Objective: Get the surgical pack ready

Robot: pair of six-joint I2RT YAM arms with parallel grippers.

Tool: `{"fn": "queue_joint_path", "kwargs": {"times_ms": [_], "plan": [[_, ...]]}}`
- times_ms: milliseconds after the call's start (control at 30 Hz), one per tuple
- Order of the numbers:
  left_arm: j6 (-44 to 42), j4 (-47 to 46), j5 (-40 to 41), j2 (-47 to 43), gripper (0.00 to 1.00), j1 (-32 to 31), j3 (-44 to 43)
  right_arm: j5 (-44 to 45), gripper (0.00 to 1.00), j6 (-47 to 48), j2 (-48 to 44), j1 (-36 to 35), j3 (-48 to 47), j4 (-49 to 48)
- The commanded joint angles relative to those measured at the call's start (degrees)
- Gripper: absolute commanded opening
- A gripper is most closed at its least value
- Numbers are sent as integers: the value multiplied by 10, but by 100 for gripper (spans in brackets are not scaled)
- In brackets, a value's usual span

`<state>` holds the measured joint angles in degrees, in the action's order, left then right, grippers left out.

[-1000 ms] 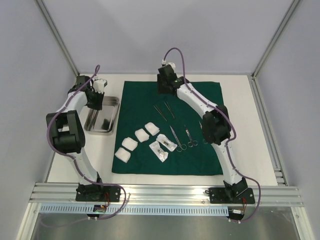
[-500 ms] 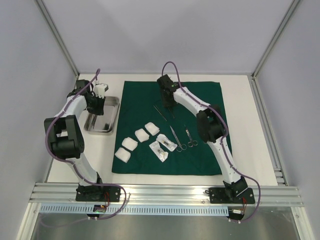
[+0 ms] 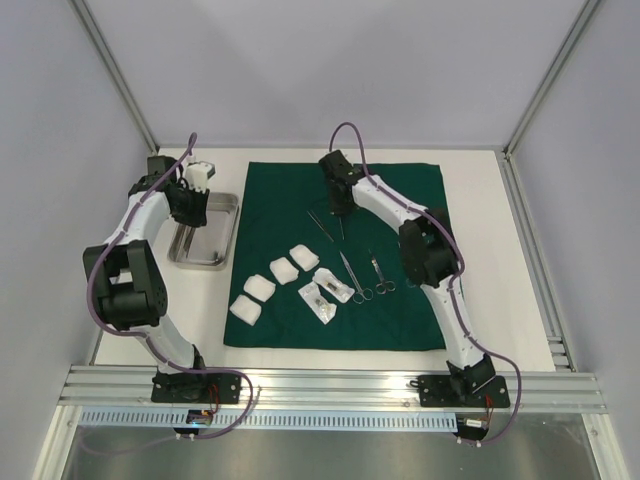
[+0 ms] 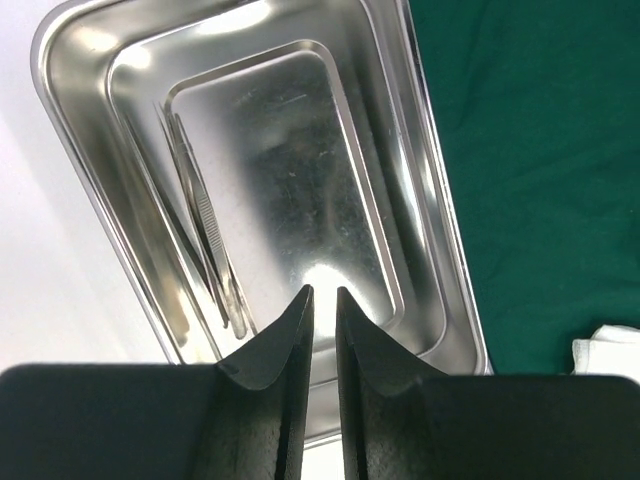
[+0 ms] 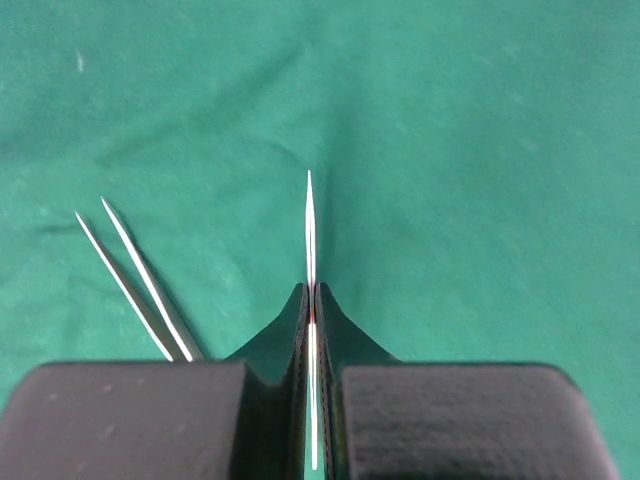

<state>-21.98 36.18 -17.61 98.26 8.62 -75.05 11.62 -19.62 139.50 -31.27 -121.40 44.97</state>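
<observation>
The dark green cloth (image 3: 400,310) lies spread flat on the table. On it, my right gripper (image 3: 342,214) (image 5: 311,288) is shut on slim steel tweezers (image 5: 310,225), whose tip juts out past the fingers just above the cloth. A second pair of tweezers (image 5: 140,280) lies to its left. My left gripper (image 3: 189,210) (image 4: 322,292) hangs over the shiny steel tray (image 3: 224,204) (image 4: 440,250), its jaws a narrow gap apart with nothing between them. One pair of tweezers (image 4: 205,240) lies inside the tray.
Several white gauze squares (image 3: 283,270) sit on the cloth's left half, beside a small clear packet (image 3: 325,293). Two pairs of scissors (image 3: 352,278) (image 3: 381,273) lie near the cloth's middle. The tray stands on the white table left of the cloth. Grey walls enclose the table.
My right gripper has come down onto the cloth and shut on the tweezers. The left arm has shifted slightly over the tray, its jaws unchanged.
</observation>
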Motion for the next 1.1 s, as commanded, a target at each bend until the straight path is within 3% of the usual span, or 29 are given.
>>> {"fn": "queue_joint_path", "kwargs": {"times_ms": [0,167,200,367,600,700,1067], "plan": [[-6,23,-22,-28,23,0,3,21,1,-27,-100,4,38,-55],[1,63,-40,-46,24,-4,-4,44,1,-104,-200,-1,158,-167],[1,68,-44,-51,25,-7,-5,44,0,-151,-236,-4,217,-195],[11,71,-51,-105,28,-75,-6,51,1,-319,-303,-36,334,-357],[-15,-14,-16,-161,43,-228,10,37,0,-480,-257,-99,310,-386],[-41,-65,7,-170,47,-272,37,-17,0,-533,-238,-106,305,-400],[-97,-139,59,-155,51,-323,123,-90,0,-596,-219,-109,319,-429]]}}
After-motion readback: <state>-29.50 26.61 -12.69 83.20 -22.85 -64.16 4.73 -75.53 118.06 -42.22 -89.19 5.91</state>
